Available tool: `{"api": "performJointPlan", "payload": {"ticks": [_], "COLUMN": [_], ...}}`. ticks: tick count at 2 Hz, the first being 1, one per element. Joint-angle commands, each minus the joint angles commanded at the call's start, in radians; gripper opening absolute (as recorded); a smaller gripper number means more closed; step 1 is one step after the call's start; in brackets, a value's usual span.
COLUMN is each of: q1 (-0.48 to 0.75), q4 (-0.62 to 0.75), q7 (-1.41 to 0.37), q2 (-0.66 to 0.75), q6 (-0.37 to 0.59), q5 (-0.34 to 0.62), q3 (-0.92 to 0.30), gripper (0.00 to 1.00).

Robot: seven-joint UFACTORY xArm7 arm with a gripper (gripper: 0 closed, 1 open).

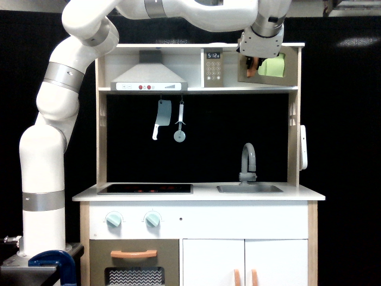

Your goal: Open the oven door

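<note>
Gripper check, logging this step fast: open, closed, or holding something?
Gripper: holding the orange handle of the oven door.

The small display [213, 55] above the toy oven's keypad [213, 70] reads about "5:12".

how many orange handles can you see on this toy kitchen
4: one short vertical handle on the oven door beneath the hand, one horizontal handle on the lower taupe door, two small ones on the white cabinet doors.
</note>
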Motion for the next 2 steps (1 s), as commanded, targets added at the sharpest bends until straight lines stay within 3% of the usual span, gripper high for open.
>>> {"api": "performJointPlan", "payload": {"ticks": [1, 2], "q1": [-0.102, -0.136], "q4": [0.120, 0.139], "q7": [0.024, 0.027], "q2": [0.078, 0.091], "q6": [0.045, 0.040], "q5": [0.020, 0.011], "q3": [0.055, 0.095], "gripper": [0.00, 0.00]}}
